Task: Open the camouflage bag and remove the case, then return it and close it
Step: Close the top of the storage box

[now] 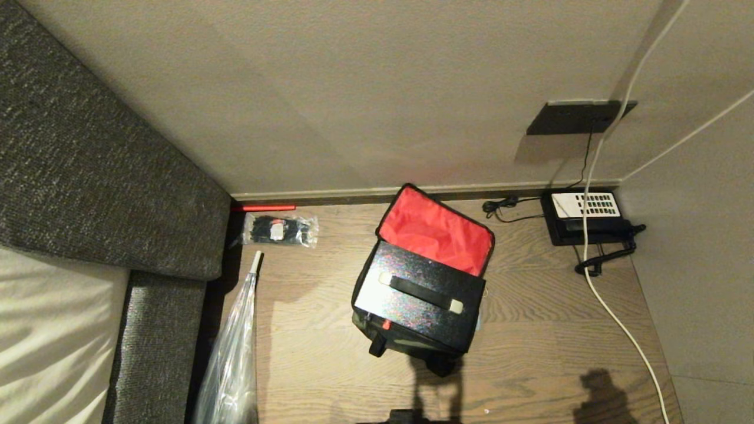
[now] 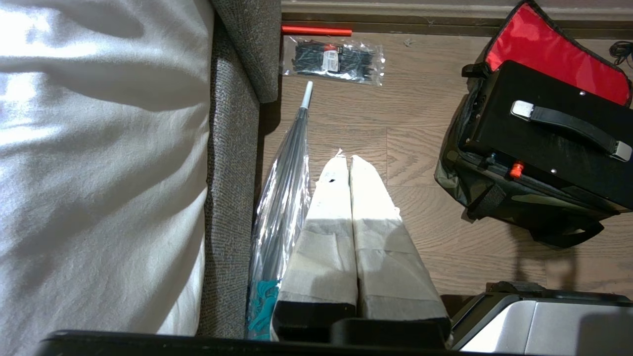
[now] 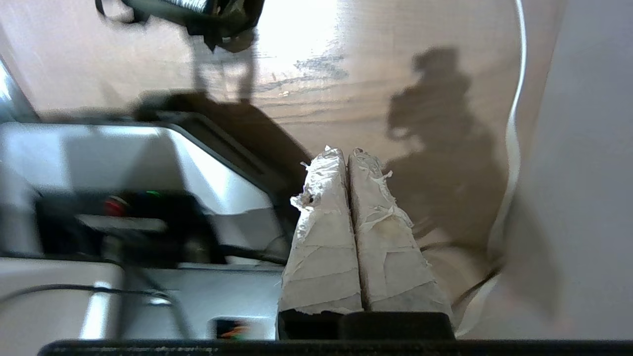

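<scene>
- Bag position, head view: the camouflage bag point(image 1: 406, 338) stands on the wooden floor point(image 1: 530, 330) with its lid open, red lining point(image 1: 439, 232) facing up toward the wall point(image 1: 353, 88). A black case point(image 1: 419, 294) with a black handle point(image 1: 421, 292) sits in the bag's mouth. Neither gripper appears in this view.
- Surroundings, head view: a black desk phone point(image 1: 586, 215) sits by the wall with a white cable point(image 1: 612, 312) running past it. A clear packet of cable ties point(image 1: 280, 229) lies beside a grey sofa point(image 1: 88, 165), and a clear folded umbrella point(image 1: 232, 353) rests along the sofa's edge.
- Left wrist view: the left gripper point(image 2: 350, 163) has its taped fingers point(image 2: 329, 217) pressed together and holds nothing. The umbrella lies just beside it. The camouflage bag is ahead and off to one side, well apart from the tips. The cable-tie packet lies further ahead.
- Right wrist view: the right gripper point(image 3: 347, 155) is closed with taped fingers point(image 3: 326, 232) touching, empty, above bare floor. The bag's lower edge point(image 3: 217, 20) shows far ahead of the tips. The white cable runs alongside, near the wall. The robot's own base point(image 3: 123, 163) fills the other side.
</scene>
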Motion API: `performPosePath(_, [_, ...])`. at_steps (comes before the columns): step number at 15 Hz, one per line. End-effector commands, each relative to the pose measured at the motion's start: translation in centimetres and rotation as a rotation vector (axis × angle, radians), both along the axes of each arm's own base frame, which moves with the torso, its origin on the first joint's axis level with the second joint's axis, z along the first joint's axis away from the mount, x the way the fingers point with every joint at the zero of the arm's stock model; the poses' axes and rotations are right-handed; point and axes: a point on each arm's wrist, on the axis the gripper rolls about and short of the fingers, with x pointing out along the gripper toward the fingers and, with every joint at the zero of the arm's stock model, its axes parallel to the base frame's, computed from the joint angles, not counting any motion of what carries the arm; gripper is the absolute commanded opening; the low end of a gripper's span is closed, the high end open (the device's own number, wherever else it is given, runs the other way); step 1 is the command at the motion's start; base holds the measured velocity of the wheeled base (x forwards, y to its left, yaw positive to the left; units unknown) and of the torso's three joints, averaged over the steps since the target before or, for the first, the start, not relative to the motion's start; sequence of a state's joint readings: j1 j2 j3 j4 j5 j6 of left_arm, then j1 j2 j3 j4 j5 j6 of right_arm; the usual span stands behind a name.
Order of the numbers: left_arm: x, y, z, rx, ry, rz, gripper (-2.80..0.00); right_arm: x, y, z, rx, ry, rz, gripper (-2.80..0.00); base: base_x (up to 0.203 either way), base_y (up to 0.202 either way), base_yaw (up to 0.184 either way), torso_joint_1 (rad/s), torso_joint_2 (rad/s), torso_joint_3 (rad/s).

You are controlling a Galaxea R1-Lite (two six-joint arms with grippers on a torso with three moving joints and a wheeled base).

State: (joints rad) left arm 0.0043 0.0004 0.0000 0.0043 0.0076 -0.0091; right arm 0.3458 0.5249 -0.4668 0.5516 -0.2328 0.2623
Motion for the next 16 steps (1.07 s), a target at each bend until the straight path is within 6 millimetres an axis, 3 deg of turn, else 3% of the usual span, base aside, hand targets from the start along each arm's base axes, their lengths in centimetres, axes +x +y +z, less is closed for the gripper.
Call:
performPosePath(1, [0.0,0.0,-0.1,-0.001,0.001,0.0,-2.8,-0.8,-0.2,0.3,0.137,-0.063,-0.15,-2.8,0.0,0.0,0.0,0.0,0.0,0.0])
performPosePath(3, [0.0,0.0,-0.1,0.0,0.001,0.0,-2.8,-0.9,-0.2,-0.2,0.151,-0.065,-0.223,-2.8,0.0,0.0,0.0,0.0,0.0,0.0])
performPosePath(5, [0.0,0.0,-0.1,0.0,0.001,0.0,-2.8,-1.5,-0.1,-1.2,0.107,-0.067,-0.178,-2.8,0.0,0.0,0.0,0.0,0.0,0.0])
performPosePath(10, [0.0,0.0,-0.1,0.0,0.001,0.0,-2.8,-2.1,0.4,-6.7,-0.15,-0.212,0.01,-2.8,0.0,0.0,0.0,0.0,0.0,0.0])
performPosePath(13, [0.0,0.0,-0.1,0.0,0.001,0.0,-2.8,-2.5,0.5,-7.7,-0.159,-0.463,0.015,-2.8,0.0,0.0,0.0,0.0,0.0,0.0])
performPosePath(16, [0.0,0.0,-0.1,0.0,0.001,0.0,-2.8,-2.6,0.4,-8.1,-0.132,-0.538,-0.001,-2.8,0.0,0.0,0.0,0.0,0.0,0.0])
